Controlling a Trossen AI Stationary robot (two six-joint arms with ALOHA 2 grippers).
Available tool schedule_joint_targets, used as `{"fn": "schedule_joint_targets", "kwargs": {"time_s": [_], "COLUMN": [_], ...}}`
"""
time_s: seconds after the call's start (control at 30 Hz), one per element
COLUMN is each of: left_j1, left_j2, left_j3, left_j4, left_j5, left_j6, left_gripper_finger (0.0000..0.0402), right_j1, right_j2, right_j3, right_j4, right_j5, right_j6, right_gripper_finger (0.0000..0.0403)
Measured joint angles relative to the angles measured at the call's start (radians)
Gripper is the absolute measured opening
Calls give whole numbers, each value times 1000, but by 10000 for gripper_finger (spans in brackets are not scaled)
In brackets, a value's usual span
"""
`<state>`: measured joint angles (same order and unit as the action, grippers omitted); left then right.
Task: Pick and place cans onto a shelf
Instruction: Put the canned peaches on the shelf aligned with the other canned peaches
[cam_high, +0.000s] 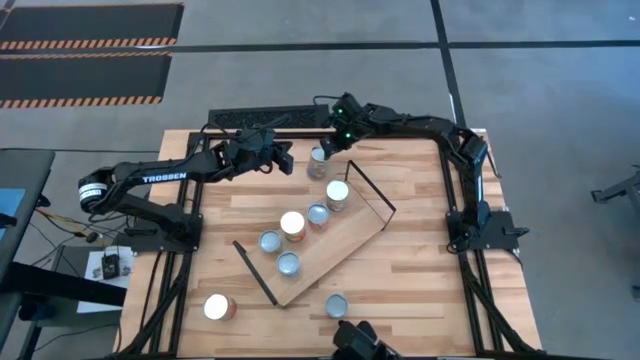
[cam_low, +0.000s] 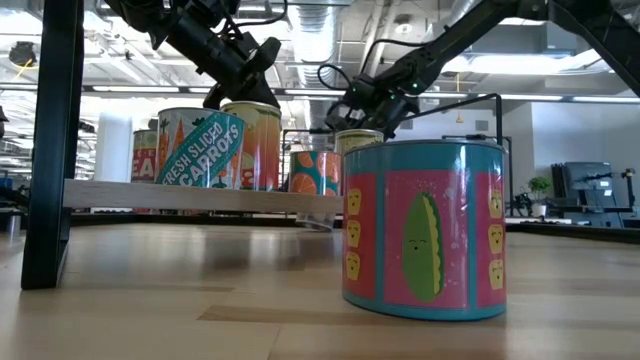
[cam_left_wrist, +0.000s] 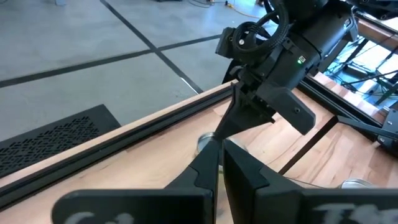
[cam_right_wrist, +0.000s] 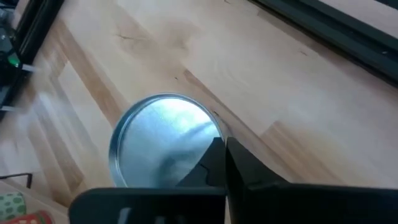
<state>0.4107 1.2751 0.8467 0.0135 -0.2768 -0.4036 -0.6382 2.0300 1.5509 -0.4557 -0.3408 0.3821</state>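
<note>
The light-wood shelf (cam_high: 335, 250) lies slantwise mid-table with wire brackets at both short ends; several cans stand on it, such as one white-topped (cam_high: 293, 223) and one silver-topped (cam_high: 338, 194). A silver-topped can (cam_high: 318, 163) stands on the table near the far edge; it also shows in the right wrist view (cam_right_wrist: 158, 140). My right gripper (cam_high: 326, 150) is shut, pointing down just over this can's top rim (cam_right_wrist: 214, 127). My left gripper (cam_high: 288, 157) is shut and empty in the air to the can's left, and shows in its own wrist view (cam_left_wrist: 221, 165). My right gripper's shut fingertips (cam_right_wrist: 217, 155) stand over the far can's top at its rim, coming from above. I cannot tell whether they touch the can. The can stands upright on the table.
A white-topped can (cam_high: 219, 307) stands on the table at the near left. A can with a corn label (cam_low: 425, 230) stands near the front edge (cam_high: 336, 306). A black frame rail (cam_left_wrist: 124, 140) runs along the table's far edge. Bare tabletop lies to the shelf's right (cam_high: 420, 240).
</note>
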Motion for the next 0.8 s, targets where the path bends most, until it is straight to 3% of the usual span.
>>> {"fn": "schedule_joint_targets", "kwargs": {"time_s": [0.37, 0.63, 0.8], "left_j1": [0, 0, 0], "left_j2": [0, 0, 0], "left_j3": [0, 0, 0], "left_j4": [0, 0, 0], "left_j5": [0, -1, -1], "left_j6": [1, 1, 2], "left_gripper_finger": [9, 9, 9], "right_j1": [-60, -164, -257], "right_j2": [-78, -206, -324], "right_j3": [-3, -6, -156], "right_j4": [-77, -313, -330], "right_j5": [12, 60, 82], "right_j6": [-60, -235, -275], "right_gripper_finger": [2, 1, 1]}}
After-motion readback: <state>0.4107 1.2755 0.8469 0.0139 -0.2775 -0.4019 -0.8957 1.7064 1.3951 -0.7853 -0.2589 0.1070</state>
